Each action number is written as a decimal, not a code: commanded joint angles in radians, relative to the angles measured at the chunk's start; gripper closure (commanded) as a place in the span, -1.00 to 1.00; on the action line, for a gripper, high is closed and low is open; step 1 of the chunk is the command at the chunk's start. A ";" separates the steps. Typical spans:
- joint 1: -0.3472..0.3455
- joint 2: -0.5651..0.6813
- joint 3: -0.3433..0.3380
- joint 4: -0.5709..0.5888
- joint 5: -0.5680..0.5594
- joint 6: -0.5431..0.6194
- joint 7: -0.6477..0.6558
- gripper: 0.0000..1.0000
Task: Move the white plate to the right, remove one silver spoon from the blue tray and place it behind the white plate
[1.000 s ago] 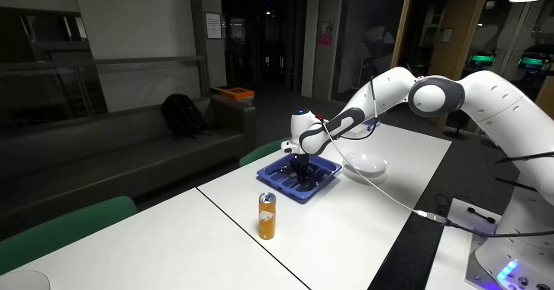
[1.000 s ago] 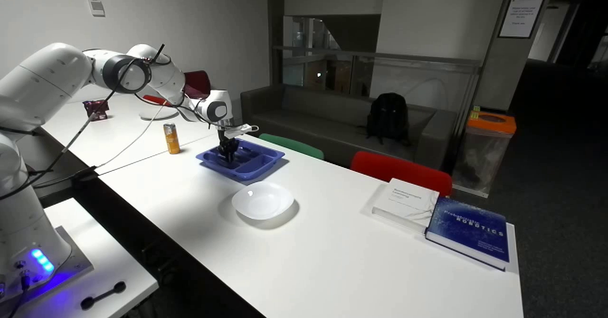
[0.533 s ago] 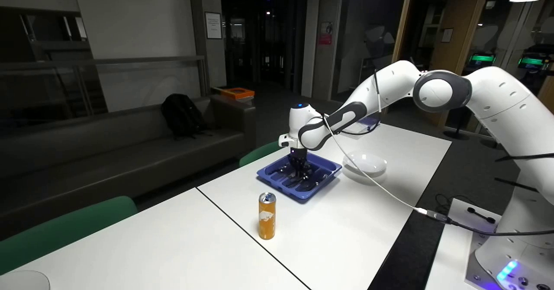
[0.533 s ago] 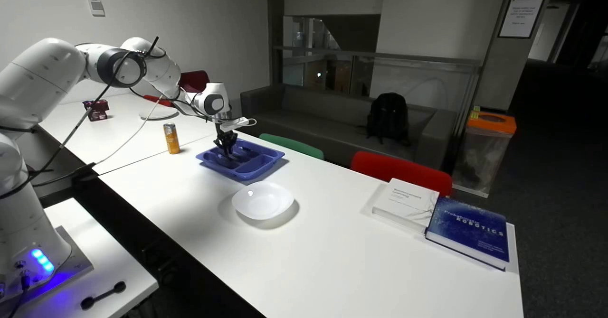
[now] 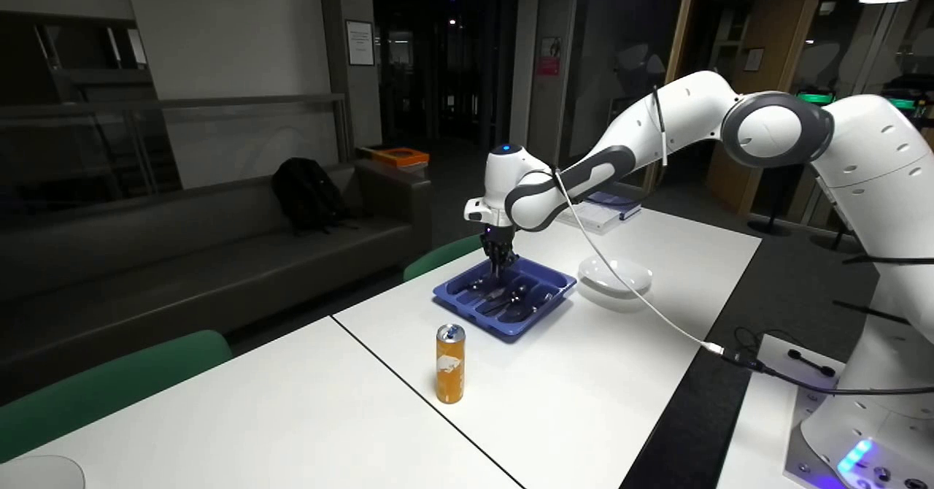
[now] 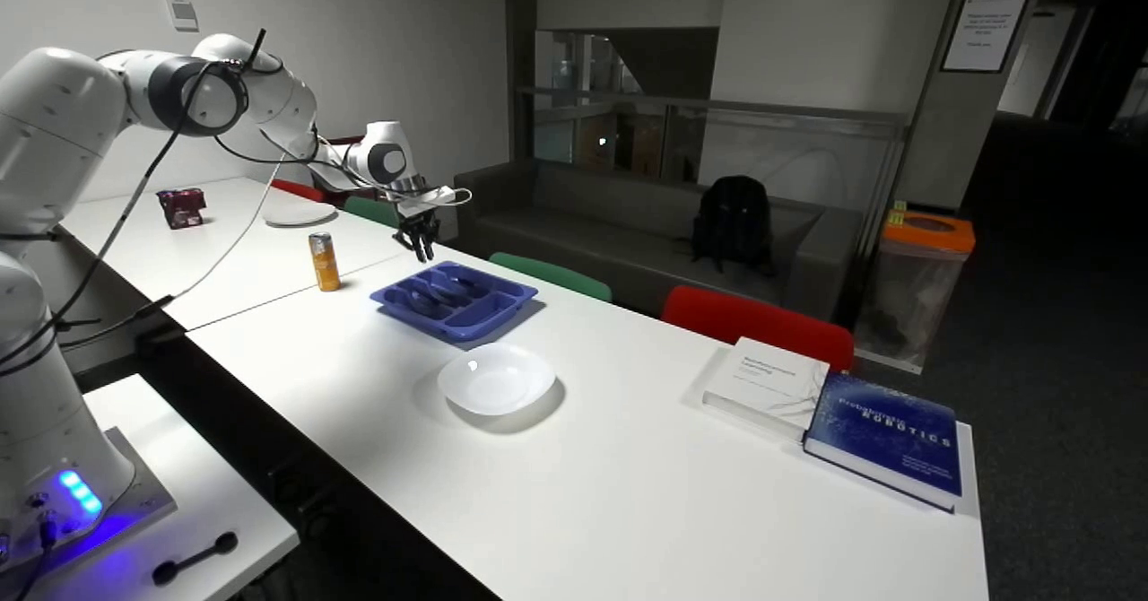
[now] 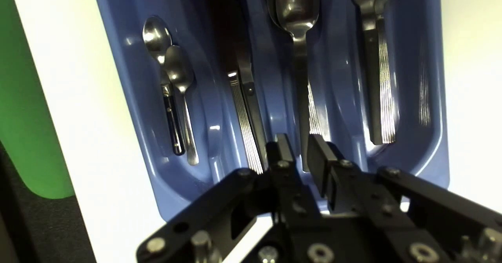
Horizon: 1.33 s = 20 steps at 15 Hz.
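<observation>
Though near, blue tray (image 6: pixel 479 311) below jaws.

blue tray (image 7: pixel 415 51) cut off at wrist view's top, framed notice (image 6: pixel 985 34) blurred

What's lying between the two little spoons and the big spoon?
At least two long-handled pieces of cutlery, side by side in the blue tray; the wrist view shows them, though their far ends are too dark to name.
</observation>
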 commanded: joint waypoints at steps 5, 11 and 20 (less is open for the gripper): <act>-0.009 -0.060 -0.009 -0.087 -0.024 -0.021 0.041 0.02; -0.034 -0.039 0.001 -0.111 -0.009 -0.016 0.020 -0.87; -0.046 0.020 0.018 -0.088 0.003 0.018 -0.004 -0.77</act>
